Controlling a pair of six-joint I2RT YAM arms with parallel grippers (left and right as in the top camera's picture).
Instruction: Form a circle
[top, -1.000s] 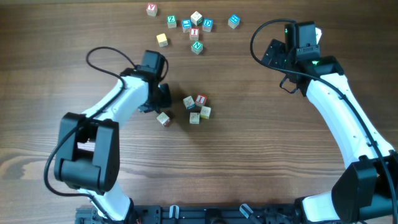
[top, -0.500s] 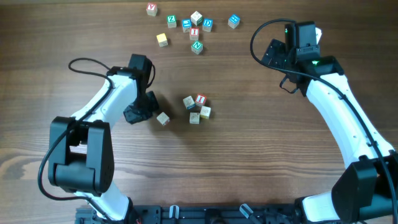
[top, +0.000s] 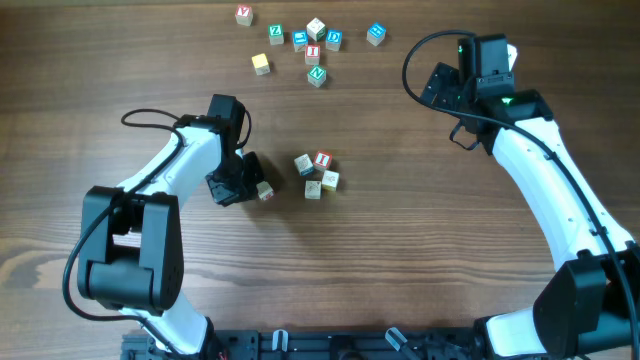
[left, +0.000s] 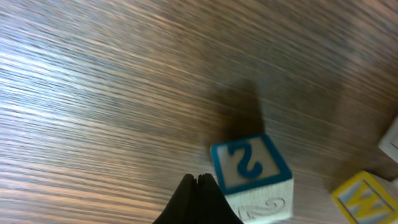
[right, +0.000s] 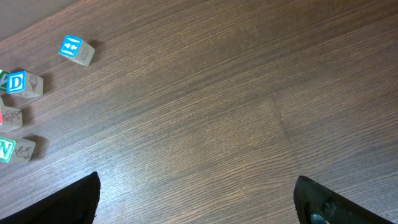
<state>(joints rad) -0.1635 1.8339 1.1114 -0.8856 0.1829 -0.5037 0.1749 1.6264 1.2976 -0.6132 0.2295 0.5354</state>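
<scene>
Left of centre, left gripper (left: 198, 184) pinched shut, empty, tips just beside a cube (left: 252, 169); the circle (top: 316, 174) lies at its three o'clock. Right gripper (right: 198, 202) gapes, empty.

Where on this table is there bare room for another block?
Bare wood lies between the middle cluster of wooden letter cubes and the white right arm, and nearer the arm bases. Crowded: the loose scatter of letter cubes at the far edge, and beside the left claw.
</scene>
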